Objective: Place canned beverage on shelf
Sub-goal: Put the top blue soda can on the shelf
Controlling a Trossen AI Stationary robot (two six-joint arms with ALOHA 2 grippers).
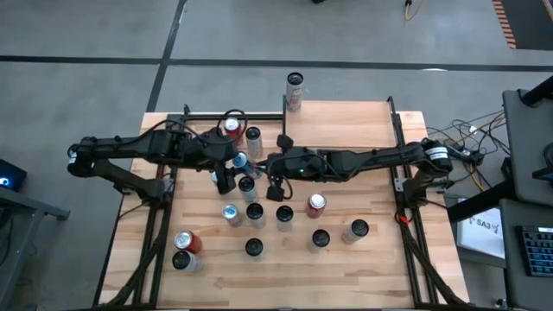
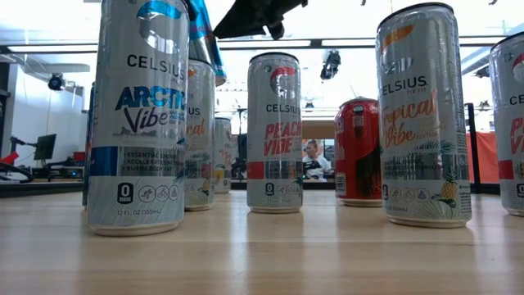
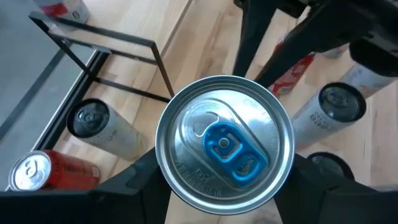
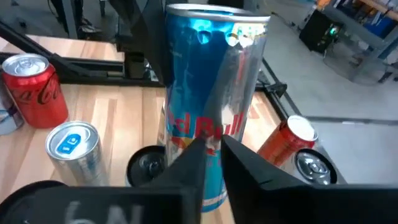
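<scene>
The table (image 1: 346,276) is a wide top of pale wooden planks with a fine grain, and black metal rails run along its sides. At its far edge sits the shelf (image 1: 341,125), a smaller rectangle of the same light wood framed by thin black posts; one slim silver can (image 1: 295,91) stands upright at its far left corner.

Two dark jointed arms reach in from either side and meet over the middle of the table. The left gripper (image 3: 221,186) is clamped on a blue and silver can (image 1: 239,161), its dark fingers (image 3: 134,183) pressed to both sides of the smooth cylinder; the brushed aluminium lid has a round rim and a blue pull tab. The low view shows this can lifted above the standing cans. The right gripper (image 4: 212,152) sits close against the same can's glossy blue wall, with only a narrow gap between its fingers, which hold nothing.

Around them stand many tall slim cans with matte printed sleeves. Shorter red cans (image 1: 316,205) are among them, and one (image 1: 187,241) stands near the left front.
</scene>
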